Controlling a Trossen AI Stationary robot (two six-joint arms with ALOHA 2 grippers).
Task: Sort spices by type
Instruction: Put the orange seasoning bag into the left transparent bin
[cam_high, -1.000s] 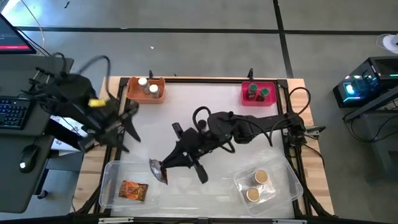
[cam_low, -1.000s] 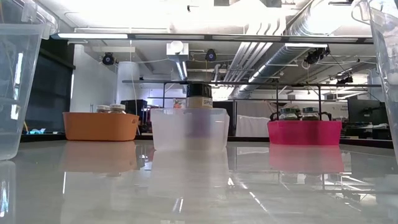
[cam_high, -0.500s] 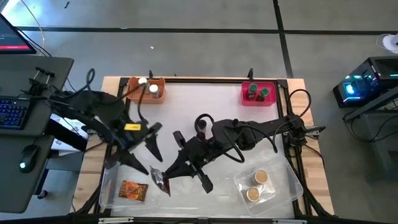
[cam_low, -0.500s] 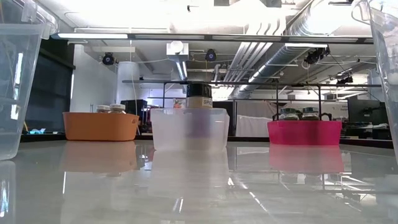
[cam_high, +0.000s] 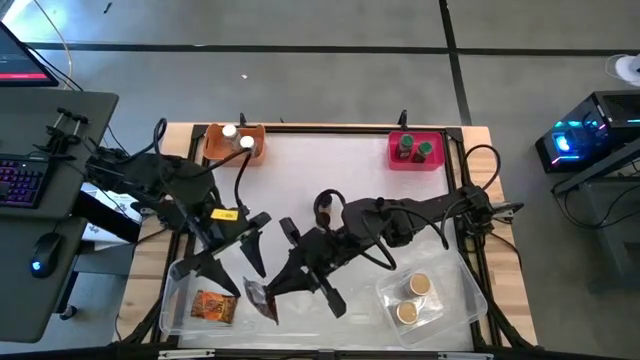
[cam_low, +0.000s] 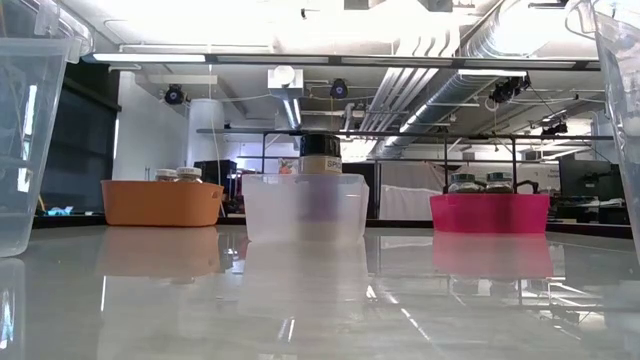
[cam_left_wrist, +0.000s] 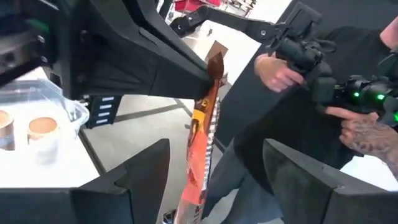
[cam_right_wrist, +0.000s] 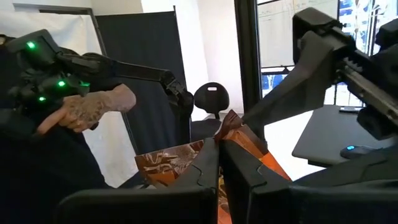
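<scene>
At the near-left part of the table, the right gripper is clenched on an orange-brown packet, pinching it by its upper edge so that the packet hangs above the right end of the near-left clear tray. In the right wrist view the two fingers press together on the crumpled top of the packet.

Just to the left, the left gripper is released, its fingers spread apart and pointing toward the hanging packet. In the left wrist view the packet dangles between the two spread fingers without touching either.

A second orange-brown packet lies flat inside the near-left tray.

At the near right, another clear tray holds two jars with tan lids, one just beside the other.

At the far left stands an orange bin with two white-lidded jars. At the far right stands a pink bin with two green-lidded jars.

In the low view, a black-lidded jar rises behind a clear tub at the table's centre.

A person's hands show beyond the table, holding dark control handles.
</scene>
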